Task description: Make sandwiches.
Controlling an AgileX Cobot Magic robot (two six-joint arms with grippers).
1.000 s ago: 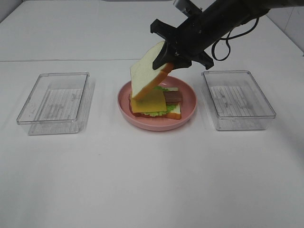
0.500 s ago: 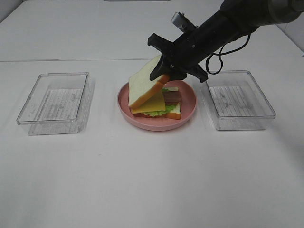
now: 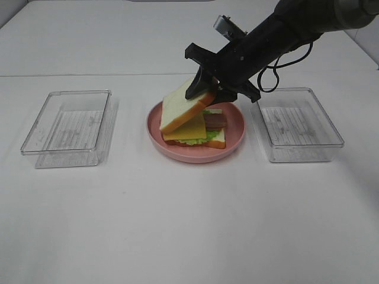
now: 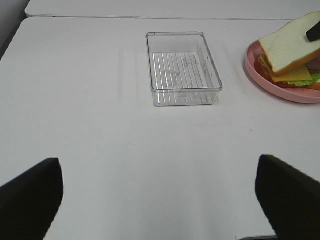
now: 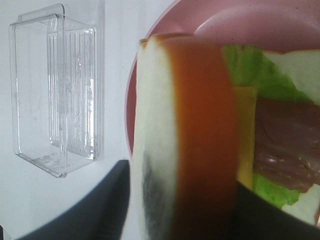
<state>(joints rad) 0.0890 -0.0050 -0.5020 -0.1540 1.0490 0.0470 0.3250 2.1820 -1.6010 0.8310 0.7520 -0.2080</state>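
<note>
Between the fingers of the right gripper (image 3: 205, 90) sits the upper edge of the top bread slice (image 3: 185, 106), a white slice with an orange-brown crust that leans down and away from the gripper so that its lower end rests on the yellow cheese slice (image 3: 188, 131). One dark finger lies on the white face and the other on the crust side; the jaws look only partly closed, and whether they truly clamp the slice or merely flank it cannot be told. Under the tilted slice lie the other layers of the sandwiches: brown bacon strips (image 3: 215, 120) just below the gripper, ruffled green lettuce (image 3: 208, 135) showing at the edges, and the bottom bread slice (image 3: 218, 137) under all of it. The whole stack rests on a round pink plate (image 3: 235, 121), directly beneath the right gripper. Just beside the gripper on its outer side stands a clear plastic tray (image 3: 296, 123), apart from the plate. Well away across the plate, on the far side from the right gripper, is a second clear plastic tray (image 3: 68, 127). The left gripper (image 4: 160, 197) hangs over bare white table (image 3: 189, 225), its two dark fingers spread wide with nothing between them; that second tray lies ahead of it, and the plate with the sandwiches is off to its right.
</note>
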